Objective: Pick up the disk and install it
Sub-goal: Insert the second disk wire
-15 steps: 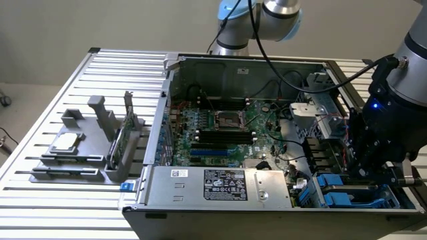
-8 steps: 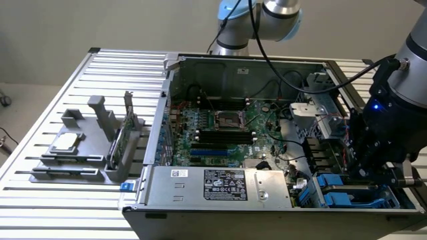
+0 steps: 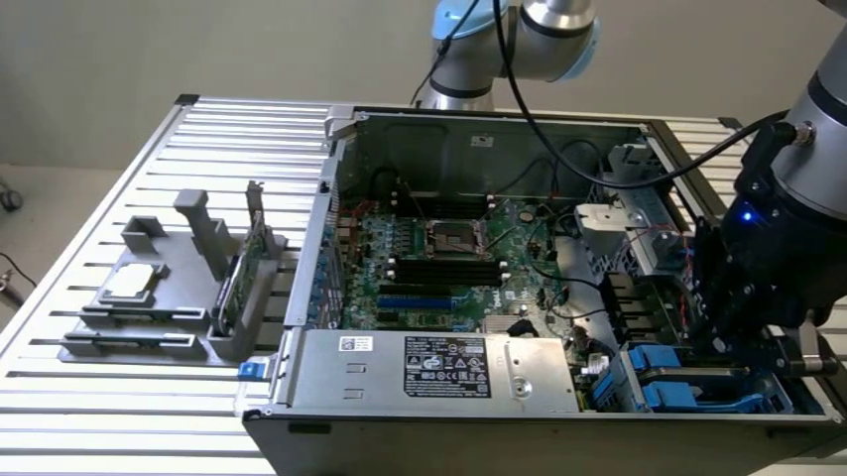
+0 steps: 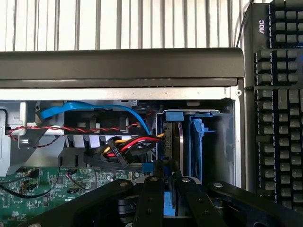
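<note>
One step is in hand: the install. The pickup looks done.

- Claw (image 4: pixel 170 183): fingers (image 4: pixel 152 201) narrow, pinched on the near edge of the disk (image 4: pixel 175 142). It grips that and nothing else.
- Disk: on edge, blue rails on it, nose inside the drive bay (image 4: pixel 223 142) at the corner of the case (image 4: pixel 118 64). My read is that it's partly in and not seated. I can't tell how deep it sits.
- A second blue carrier (image 4: pixel 197 142) stands just beside the disk in the same bay, close but apart.
- Power cable bundle (image 4: pixel 124 147) (red, yellow, black) hangs just beside the bay mouth on the other side. A blue data cable (image 4: pixel 85 108) loops above it.
- Board (image 4: pixel 28 198) lies off to that side, clear of the claw.
- Past the case wall are the slatted table (image 4: pixel 118 23) and a keyboard (image 4: pixel 279 118).
- In the exterior view the arm (image 3: pixel 794 198) drops into the case at the exterior view's right. The chip (image 3: pixel 133 283) sits in its holder on the table, well apart and not involved.

Seating calls for a straight push along the rails with no tilt. The grip should hold until the disk bottoms out, and the cable bundle must stay out of the slot.
</note>
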Controlling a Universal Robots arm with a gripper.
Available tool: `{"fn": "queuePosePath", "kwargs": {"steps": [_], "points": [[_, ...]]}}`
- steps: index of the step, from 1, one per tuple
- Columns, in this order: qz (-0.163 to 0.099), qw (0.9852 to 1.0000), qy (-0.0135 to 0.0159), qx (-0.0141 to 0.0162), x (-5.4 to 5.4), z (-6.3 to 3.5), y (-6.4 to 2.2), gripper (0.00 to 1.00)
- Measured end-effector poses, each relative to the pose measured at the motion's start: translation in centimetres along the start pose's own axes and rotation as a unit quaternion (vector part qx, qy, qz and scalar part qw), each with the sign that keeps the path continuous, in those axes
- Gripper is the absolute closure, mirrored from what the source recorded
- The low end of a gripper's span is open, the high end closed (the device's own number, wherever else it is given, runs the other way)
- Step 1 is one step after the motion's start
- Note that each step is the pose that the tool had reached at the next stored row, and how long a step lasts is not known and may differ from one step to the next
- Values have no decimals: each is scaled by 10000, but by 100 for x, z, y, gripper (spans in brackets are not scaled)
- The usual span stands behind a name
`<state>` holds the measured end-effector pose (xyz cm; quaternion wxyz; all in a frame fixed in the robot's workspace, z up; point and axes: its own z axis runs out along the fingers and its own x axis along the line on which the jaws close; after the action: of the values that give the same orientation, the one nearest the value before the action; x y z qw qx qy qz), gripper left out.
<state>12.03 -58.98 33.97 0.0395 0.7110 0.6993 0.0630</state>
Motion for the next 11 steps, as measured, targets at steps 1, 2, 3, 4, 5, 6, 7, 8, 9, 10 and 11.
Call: {"fn": "queuePosePath", "kwargs": {"steps": [1,2,3,4,5,6,7,8,9,10,11], "points": [[1,10000,5,0,-5,2,0,83],[1,10000,9,0,-10,3,0,83],[2,10000,15,0,-14,6,-1,83],[3,10000,22,0,-19,8,-1,83],[4,10000,29,0,-22,10,-1,83],[5,10000,35,0,-23,12,-1,83],[6,10000,41,1,-23,12,-1,83],[7,10000,46,1,-23,12,-1,83],[7,10000,50,1,-23,12,-1,83],[8,10000,54,1,-23,13,-1,83],[8,10000,57,1,-23,13,-1,83]]}}
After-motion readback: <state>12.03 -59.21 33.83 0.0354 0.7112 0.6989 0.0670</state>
